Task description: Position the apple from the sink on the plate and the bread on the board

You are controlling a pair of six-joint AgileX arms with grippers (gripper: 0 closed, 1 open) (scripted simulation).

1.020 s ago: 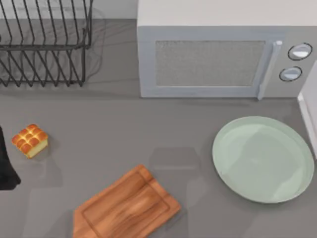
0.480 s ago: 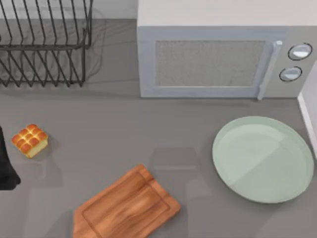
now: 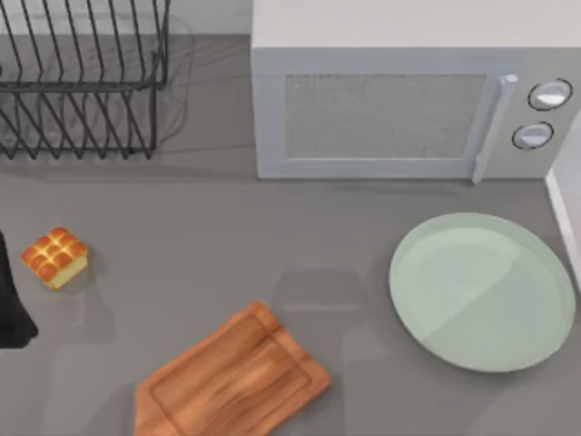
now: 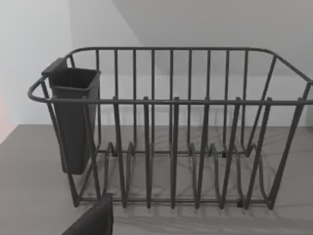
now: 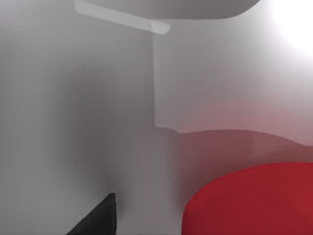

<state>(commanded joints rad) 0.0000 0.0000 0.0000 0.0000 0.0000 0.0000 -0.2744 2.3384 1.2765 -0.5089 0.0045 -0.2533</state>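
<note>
Change since earlier frames: none visible from above; bread [image 3: 55, 257], board [image 3: 231, 377] and plate [image 3: 482, 291] in the same places.
Apple [image 5: 252, 200]: large and close in the right wrist view, against pale sink walls; not yet on plate.
Right gripper: close above or beside apple, one dark finger [image 5: 98, 218] at the frame edge; opening cannot be told, nothing visibly held.
Left arm [image 3: 11, 304]: at the surface's left edge, just beside bread; wrist view faces the rack [image 4: 171, 127]; finger opening cannot be told.
Key relation: right arm nearer apple, left arm nearer bread; board right of and nearer than bread.
Writing: none legible; microwave [image 3: 408, 100] dials unmarked.
</note>
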